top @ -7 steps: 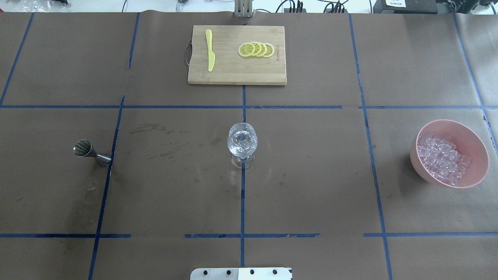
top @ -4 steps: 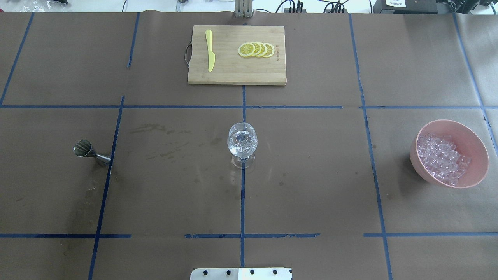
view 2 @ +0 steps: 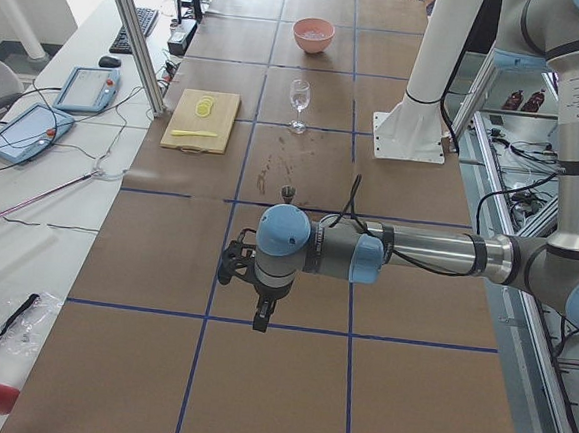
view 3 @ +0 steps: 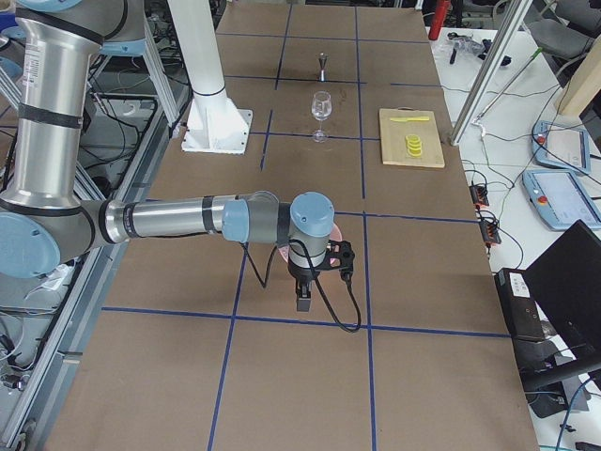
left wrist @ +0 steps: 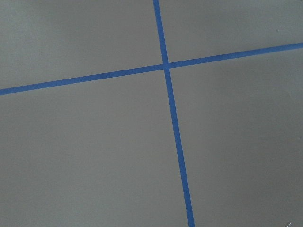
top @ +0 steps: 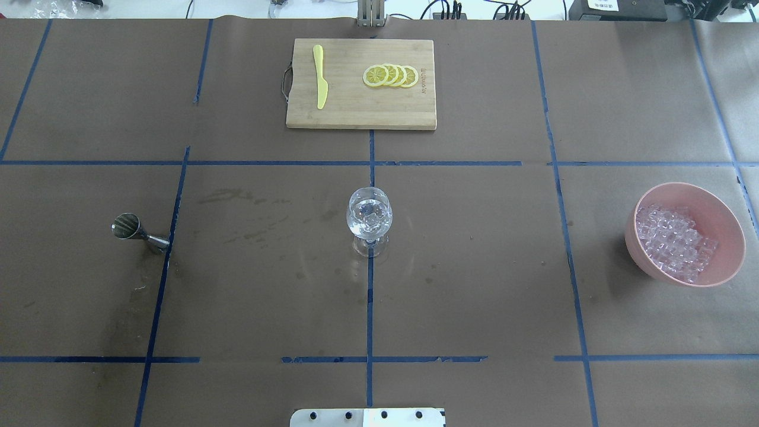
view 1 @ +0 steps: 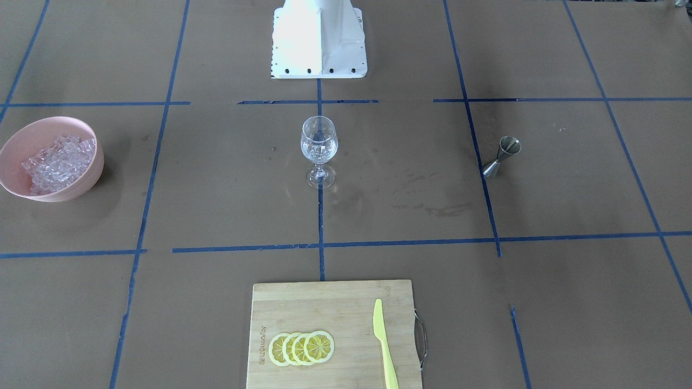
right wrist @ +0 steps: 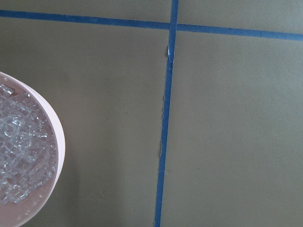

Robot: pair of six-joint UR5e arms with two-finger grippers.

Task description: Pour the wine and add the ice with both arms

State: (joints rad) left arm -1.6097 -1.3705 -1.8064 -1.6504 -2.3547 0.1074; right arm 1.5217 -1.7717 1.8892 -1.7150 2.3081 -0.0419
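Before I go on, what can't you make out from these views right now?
- Left gripper: seen only in the left side view, small; open or shut unclear.
- Right gripper: only in the right side view; same doubt.
- Bowl: cut off by the right wrist view's left edge.
- Glass: clear on clear; filled or empty, cannot tell.
- Jigger: too small overhead to see whether filled.
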